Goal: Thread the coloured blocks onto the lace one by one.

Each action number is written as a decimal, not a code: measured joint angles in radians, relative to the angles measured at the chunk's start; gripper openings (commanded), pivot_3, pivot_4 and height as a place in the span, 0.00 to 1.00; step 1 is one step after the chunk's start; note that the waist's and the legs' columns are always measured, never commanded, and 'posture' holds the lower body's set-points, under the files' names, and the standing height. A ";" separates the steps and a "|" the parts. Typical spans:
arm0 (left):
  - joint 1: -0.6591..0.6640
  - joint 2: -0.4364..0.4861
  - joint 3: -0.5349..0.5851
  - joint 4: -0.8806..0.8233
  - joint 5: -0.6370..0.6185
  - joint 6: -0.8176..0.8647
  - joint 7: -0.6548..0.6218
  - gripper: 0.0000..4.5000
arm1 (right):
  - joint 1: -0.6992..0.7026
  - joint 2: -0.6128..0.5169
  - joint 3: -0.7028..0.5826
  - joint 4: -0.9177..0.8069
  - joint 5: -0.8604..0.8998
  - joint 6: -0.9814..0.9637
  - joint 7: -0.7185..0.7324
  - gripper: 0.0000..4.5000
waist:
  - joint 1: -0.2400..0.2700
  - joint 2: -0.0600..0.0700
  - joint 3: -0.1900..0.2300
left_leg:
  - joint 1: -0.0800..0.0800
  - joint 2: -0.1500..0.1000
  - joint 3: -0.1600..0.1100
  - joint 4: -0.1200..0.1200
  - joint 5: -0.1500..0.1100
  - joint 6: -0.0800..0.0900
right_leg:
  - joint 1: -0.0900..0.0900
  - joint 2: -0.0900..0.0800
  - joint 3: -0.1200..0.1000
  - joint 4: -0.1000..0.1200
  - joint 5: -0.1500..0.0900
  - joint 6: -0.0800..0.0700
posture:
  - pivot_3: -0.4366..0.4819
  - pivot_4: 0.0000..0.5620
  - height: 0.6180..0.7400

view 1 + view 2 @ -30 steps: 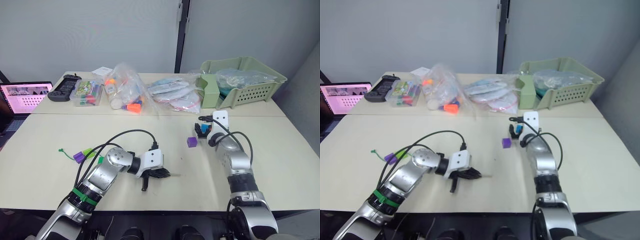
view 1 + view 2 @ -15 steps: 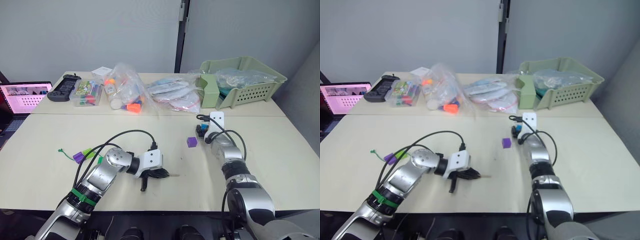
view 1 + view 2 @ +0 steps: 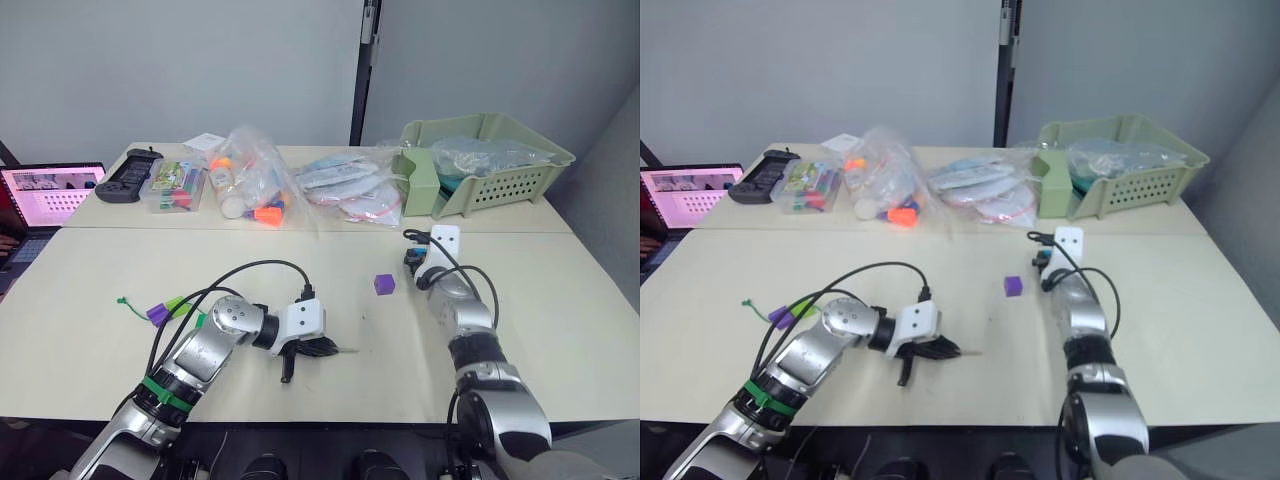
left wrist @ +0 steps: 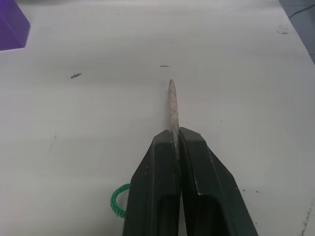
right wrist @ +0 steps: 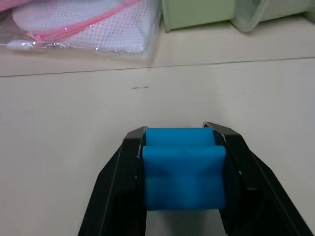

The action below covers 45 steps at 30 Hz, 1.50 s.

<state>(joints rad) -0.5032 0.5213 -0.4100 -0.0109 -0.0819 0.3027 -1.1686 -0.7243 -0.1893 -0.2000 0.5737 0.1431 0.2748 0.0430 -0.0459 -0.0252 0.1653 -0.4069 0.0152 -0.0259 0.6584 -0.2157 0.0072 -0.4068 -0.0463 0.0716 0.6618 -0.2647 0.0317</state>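
Surface: pale beige table [image 3: 560,330] before a grey wall, a second table behind it.
Lace: dark green cord [image 4: 117,205]; its stiff pale tip [image 4: 172,105] juts forward from the left gripper, low over the tabletop.
Left gripper [image 4: 178,141]: jaws pressed together, pinching the lace just behind the tip.
Threaded blocks: a purple block [image 3: 156,314] and a lime green block [image 3: 177,304] lie side by side near the table's left part.
Blue block [image 5: 183,167]: clamped between the right gripper's fingers.
Right gripper [image 5: 182,135]: jaws closed on the blue block.
Loose purple block [image 3: 384,285]: on the table, left of the right gripper.
Behind: green basket [image 3: 520,180], plastic bags [image 3: 250,175], laptop [image 3: 45,195].
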 measured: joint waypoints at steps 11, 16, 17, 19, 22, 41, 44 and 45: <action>0.010 0.009 0.001 0.002 -0.003 -0.002 -0.011 0.00 | 0.516 0.074 0.212 -1.123 0.075 0.534 -0.053 0.27 | 0.003 0.000 0.000 | -0.003 0.001 -0.002 0.000 0.000 0.000 | -0.003 0.001 0.000 0.000 0.000 0.000 | 0.48 0.27 1.00; 0.011 0.013 0.001 0.002 -0.004 -0.002 -0.021 0.00 | 0.727 0.103 0.391 -1.294 0.064 0.650 -0.095 0.27 | 0.003 0.000 0.000 | -0.003 0.001 -0.001 0.001 0.000 0.000 | -0.002 0.001 0.000 -0.005 -0.001 0.001 | 0.48 0.27 1.00; 0.011 0.014 0.001 0.002 -0.004 -0.002 -0.022 0.00 | 0.748 0.103 0.405 -1.297 0.056 0.650 -0.102 0.27 | 0.003 0.000 0.000 | -0.003 0.001 0.000 0.001 0.000 0.000 | -0.001 0.001 0.000 -0.005 -0.001 0.001 | 0.48 0.27 1.00; 0.010 0.018 0.001 0.002 -0.004 -0.001 -0.023 0.00 | 0.758 0.104 0.421 -1.297 0.038 0.645 -0.112 0.27 | 0.004 0.000 0.000 | -0.003 0.001 0.000 0.001 0.000 0.000 | -0.001 0.001 0.000 -0.005 -0.001 0.001 | 0.48 0.27 1.00; 0.003 0.027 0.006 0.002 -0.006 0.002 -0.028 0.00 | 0.779 0.126 0.424 -1.261 0.023 0.606 -0.120 0.27 | 0.005 0.000 0.000 | -0.003 0.002 0.000 0.001 0.000 0.000 | -0.001 0.001 -0.001 -0.006 -0.002 0.002 | 0.48 0.27 1.00; 0.006 0.048 0.023 -0.021 -0.025 0.029 -0.022 0.00 | 0.785 0.155 0.346 -1.246 0.012 0.538 -0.064 0.99 | 0.007 0.000 0.000 | -0.003 0.001 0.000 0.001 0.000 0.000 | -0.001 0.001 -0.001 -0.006 -0.001 0.002 | 0.48 0.27 1.00; 0.009 0.048 0.023 -0.025 -0.026 0.029 -0.021 0.00 | 0.743 0.085 0.294 -1.334 0.061 0.581 -0.003 0.99 | 0.006 0.000 0.000 | -0.003 0.001 0.000 0.001 0.000 0.000 | -0.001 0.001 -0.001 -0.006 -0.001 0.001 | 0.48 0.27 1.00; 0.010 0.047 0.023 -0.029 -0.028 0.029 -0.020 0.00 | 0.713 0.021 0.259 -1.365 0.105 0.605 0.057 0.99 | 0.006 -0.001 0.000 | -0.003 0.001 0.000 0.001 0.000 0.000 | -0.001 0.001 -0.001 -0.006 -0.001 0.001 | 0.48 0.27 1.00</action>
<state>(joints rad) -0.4934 0.5688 -0.3871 -0.0403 -0.1097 0.3322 -1.1887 -0.0115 -0.1680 0.0590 -0.7917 0.2479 0.8798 0.1004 -0.0403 -0.0257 0.1653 -0.4099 0.0164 -0.0255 0.6594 -0.2156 0.0071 -0.4074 -0.0456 0.0708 0.6557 -0.2661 0.0332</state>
